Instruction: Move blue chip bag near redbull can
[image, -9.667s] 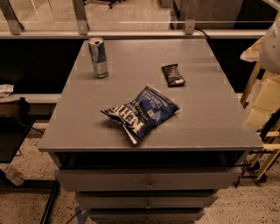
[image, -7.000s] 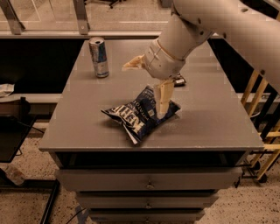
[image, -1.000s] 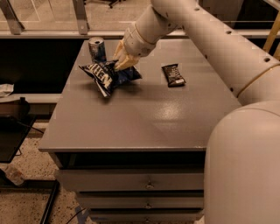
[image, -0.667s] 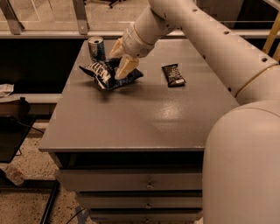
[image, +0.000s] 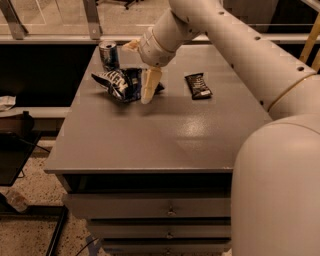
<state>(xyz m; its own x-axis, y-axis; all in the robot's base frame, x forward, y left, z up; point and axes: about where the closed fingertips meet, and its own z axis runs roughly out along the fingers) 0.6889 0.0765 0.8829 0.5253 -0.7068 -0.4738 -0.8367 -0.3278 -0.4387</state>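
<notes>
The blue chip bag (image: 119, 83) lies on the grey table (image: 165, 135) at the back left, just in front of and touching or nearly touching the redbull can (image: 108, 54), which stands upright. My gripper (image: 137, 73) is over the bag's right end with its fingers spread apart. One cream finger (image: 150, 86) hangs down in front of the bag's right edge. The other finger (image: 132, 45) sticks out behind, near the can. The bag rests on the table and is not pinched.
A small dark snack bar wrapper (image: 198, 85) lies on the table right of the gripper. My white arm (image: 240, 55) crosses the right side of the view. Drawers (image: 150, 210) sit under the table, a railing (image: 92, 17) behind it.
The bag has come down onto the table beside the can and lies flatter. My gripper has opened and let go of it, lifting slightly to the right.
</notes>
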